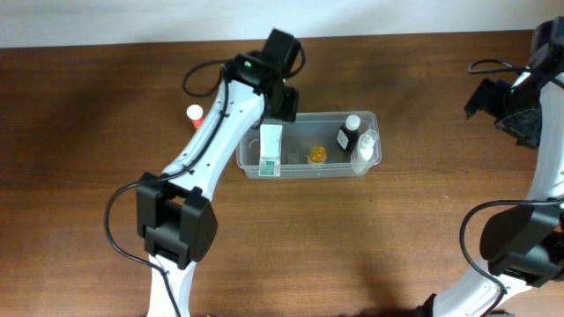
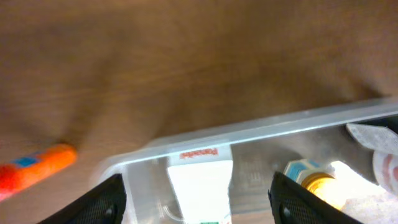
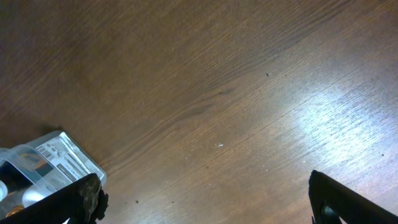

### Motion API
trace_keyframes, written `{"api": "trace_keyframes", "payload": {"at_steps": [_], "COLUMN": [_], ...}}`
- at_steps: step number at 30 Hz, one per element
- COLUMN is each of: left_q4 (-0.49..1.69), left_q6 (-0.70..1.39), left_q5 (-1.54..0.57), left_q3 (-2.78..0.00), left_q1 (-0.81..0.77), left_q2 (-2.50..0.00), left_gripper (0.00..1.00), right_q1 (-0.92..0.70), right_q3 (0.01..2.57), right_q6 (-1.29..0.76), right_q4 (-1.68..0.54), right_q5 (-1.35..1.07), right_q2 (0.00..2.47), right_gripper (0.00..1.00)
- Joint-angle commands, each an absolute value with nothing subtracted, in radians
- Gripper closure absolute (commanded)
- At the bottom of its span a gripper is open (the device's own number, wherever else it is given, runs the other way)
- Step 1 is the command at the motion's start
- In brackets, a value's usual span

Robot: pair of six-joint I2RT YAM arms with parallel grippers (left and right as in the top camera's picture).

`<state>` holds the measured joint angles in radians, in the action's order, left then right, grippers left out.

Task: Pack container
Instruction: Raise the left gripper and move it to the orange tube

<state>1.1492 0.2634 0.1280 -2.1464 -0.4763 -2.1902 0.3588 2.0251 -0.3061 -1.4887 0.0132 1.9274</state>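
Note:
The container (image 1: 304,169) is a clear plastic tub lying across the middle of the table. Inside it are a white-and-green box (image 1: 270,150) at the left end, a small yellow jar (image 1: 316,155), a dark bottle with a white cap (image 1: 349,134) and a pale bottle (image 1: 365,150). My left gripper (image 1: 282,102) hangs over the tub's back left corner. In the left wrist view this gripper (image 2: 200,208) is open, its fingers (image 2: 106,200) standing well clear on either side of the box (image 2: 199,180), behind the rim (image 2: 267,127). My right gripper (image 1: 520,104) is open at the far right, over bare wood (image 3: 205,211).
An orange tube (image 1: 195,113) with a white cap lies on the table left of the tub, also in the left wrist view (image 2: 37,168). A corner of the tub (image 3: 53,155) shows at the lower left of the right wrist view. The table is dark wood.

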Motion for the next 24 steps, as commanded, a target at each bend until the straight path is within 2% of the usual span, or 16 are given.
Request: {"api": "trace_keyframes", "payload": {"at_steps": [1,3,11,17,24], "left_q4": [1.217,1.273,1.508,1.526,1.486], "left_q6": [0.237,0.237,0.279,0.248,0.142], "left_q5": [0.252,0.297,0.315,0.109,0.025], "left_q3": [-2.277,-2.336,-2.463,-2.455,-2.445], "left_q1": [-0.454,-0.441,-0.297,-0.173,-0.128], "left_q2": [-2.192,-2.192,-2.192,-2.194,-2.194], "left_gripper": [0.13,0.01,0.01,0.01,0.01], "right_q1": [0.361,0.361,0.361,0.361,0.361], "right_q3": [2.027,2.027,2.027,2.027,2.027], "right_q6": [-0.308,-0.308,-0.308,-0.308,-0.308], "right_q4": [-1.488,-1.488,-1.488,-1.488,-1.488], "right_q5": [0.011,0.011,0.011,0.011,0.011], "right_q2": [1.92,1.92,1.92,1.92,1.92], "right_gripper": [0.02,0.02,0.02,0.02,0.02]}}
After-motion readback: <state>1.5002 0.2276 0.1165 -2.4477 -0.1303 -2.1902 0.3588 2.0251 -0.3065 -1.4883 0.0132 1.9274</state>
